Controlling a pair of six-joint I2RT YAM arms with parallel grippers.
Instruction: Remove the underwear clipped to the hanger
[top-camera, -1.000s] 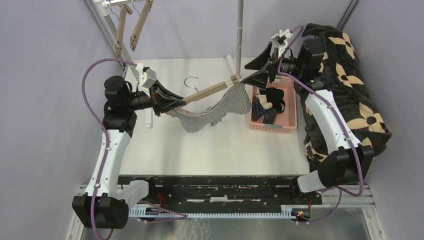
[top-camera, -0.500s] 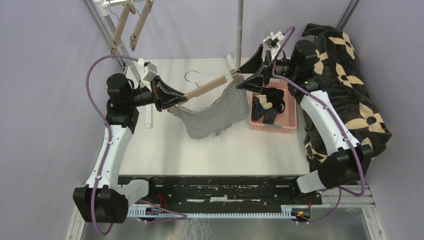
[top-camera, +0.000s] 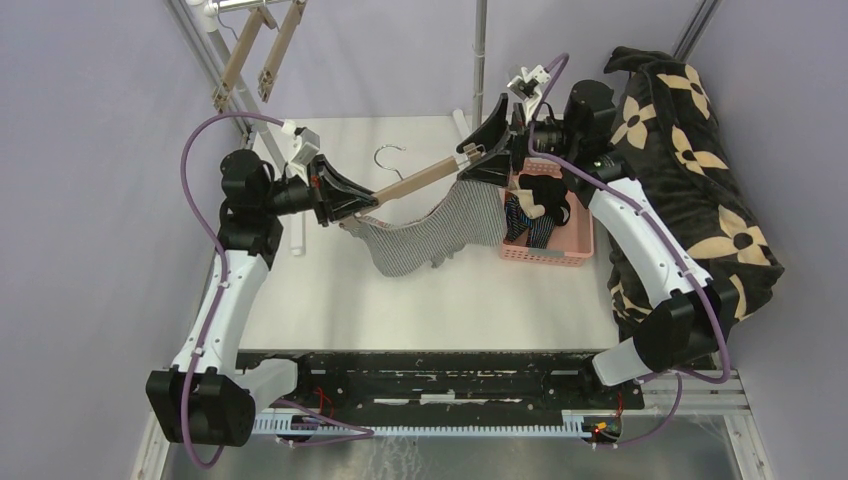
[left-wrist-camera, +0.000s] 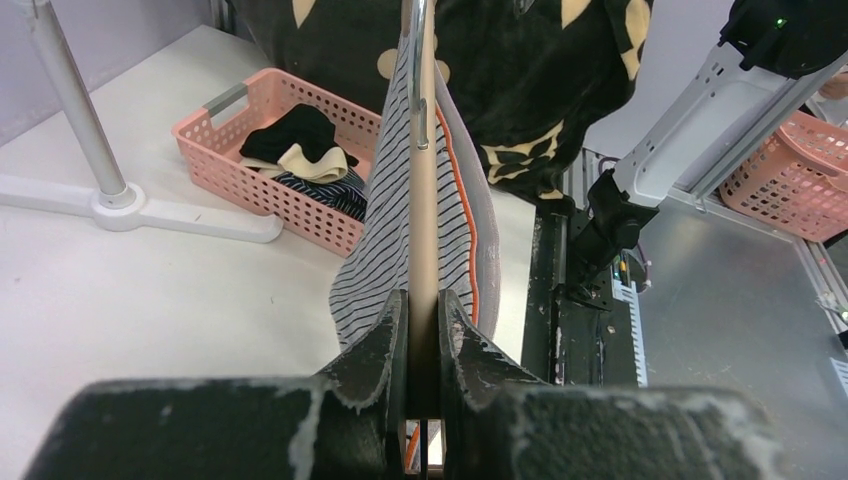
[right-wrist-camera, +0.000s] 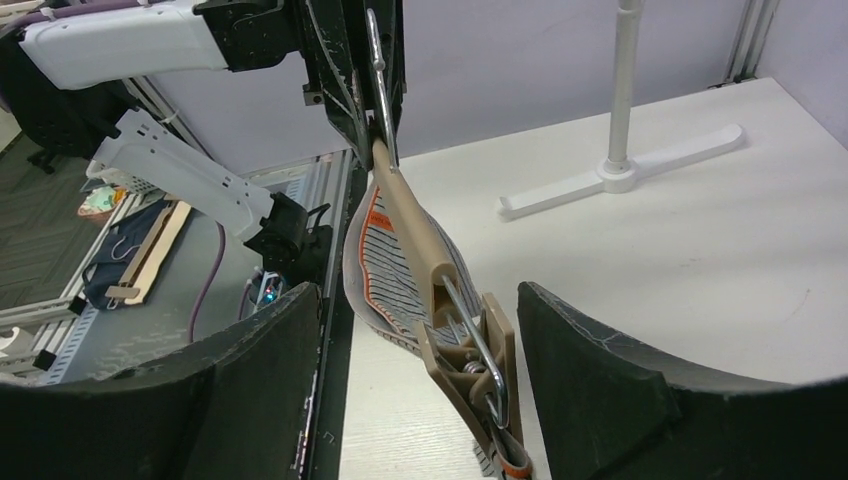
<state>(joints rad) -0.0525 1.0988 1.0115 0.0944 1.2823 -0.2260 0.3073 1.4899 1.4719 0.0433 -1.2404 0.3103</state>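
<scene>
Left gripper (top-camera: 345, 200) clamped on wooden hanger (top-camera: 412, 180), left end; bar runs rightward to right gripper (right-wrist-camera: 418, 292), jaws apart, straddling 1 clip (right-wrist-camera: 482, 365) holding striped underwear (top-camera: 432, 230).

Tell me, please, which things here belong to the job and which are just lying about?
Belong to the job:
grey-and-white striped underwear, clipped on
wooden hanger and its clip
pink basket with other pairs in it

Just lying about:
black flowered blanket
stand pole
spare hangers
</scene>
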